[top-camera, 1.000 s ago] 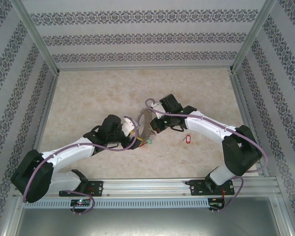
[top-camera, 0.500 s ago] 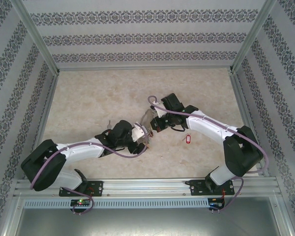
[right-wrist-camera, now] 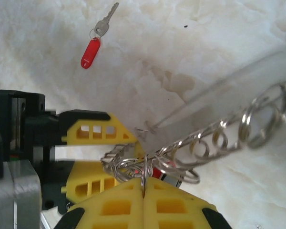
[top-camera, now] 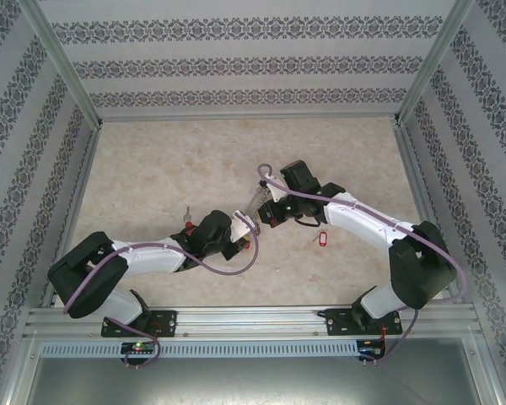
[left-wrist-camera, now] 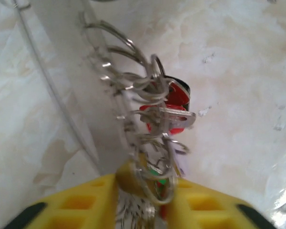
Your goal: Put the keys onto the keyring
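Two white-and-black arms
White links and black joints on the left arm [top-camera: 152, 256] and right arm [top-camera: 363, 221], purple cables [top-camera: 223, 270] looping alongside, yellow slotted fingers [right-wrist-camera: 128, 193].

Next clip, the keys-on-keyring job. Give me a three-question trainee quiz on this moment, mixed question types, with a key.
1. Multiple choice: the right gripper is shut on A) the keyring, by one of its small rings, B) a loose red tag, C) nothing.
2. True or false: the key with the white-windowed red tag lies on the table beside the right arm.
3. Fill in: the key with the solid red tag is ___ the keyring (on or off).
Key: 1 A; 2 true; 3 off, it lies loose on the table.
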`<state>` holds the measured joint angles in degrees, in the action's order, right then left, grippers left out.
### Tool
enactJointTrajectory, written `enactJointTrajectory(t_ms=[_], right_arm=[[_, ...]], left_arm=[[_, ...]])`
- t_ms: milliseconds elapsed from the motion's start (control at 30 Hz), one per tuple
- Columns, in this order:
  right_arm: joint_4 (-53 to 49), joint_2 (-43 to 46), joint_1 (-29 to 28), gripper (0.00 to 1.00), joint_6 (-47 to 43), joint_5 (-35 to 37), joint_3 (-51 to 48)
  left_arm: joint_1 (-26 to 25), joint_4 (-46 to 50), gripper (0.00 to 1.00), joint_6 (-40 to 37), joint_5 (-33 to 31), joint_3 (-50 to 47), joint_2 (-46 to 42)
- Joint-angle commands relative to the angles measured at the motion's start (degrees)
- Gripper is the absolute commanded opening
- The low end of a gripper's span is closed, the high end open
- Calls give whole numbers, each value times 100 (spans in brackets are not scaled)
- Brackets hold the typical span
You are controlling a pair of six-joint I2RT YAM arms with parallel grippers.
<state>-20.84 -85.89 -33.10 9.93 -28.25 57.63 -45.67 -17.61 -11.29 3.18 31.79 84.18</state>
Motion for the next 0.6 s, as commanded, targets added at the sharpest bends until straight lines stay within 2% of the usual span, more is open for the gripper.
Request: enactJointTrajectory(t_ms=[0, 133, 233, 567], right_arm=[[1, 186, 75, 0, -363, -297, -39], [-176, 187, 111, 0, -622, -287, -32], [-508, 108, 112, 0, -878, -76, 85], [-1721, -50, -27, 0, -1559, 456, 564]], left_arm=[[-21, -122, 19, -168, -235, 57, -15], [-12, 57, 6, -263, -281, 97, -178], [-12, 270, 0, -397, -349, 128, -326], [35, 1107, 0, -794, -278, 498, -582]])
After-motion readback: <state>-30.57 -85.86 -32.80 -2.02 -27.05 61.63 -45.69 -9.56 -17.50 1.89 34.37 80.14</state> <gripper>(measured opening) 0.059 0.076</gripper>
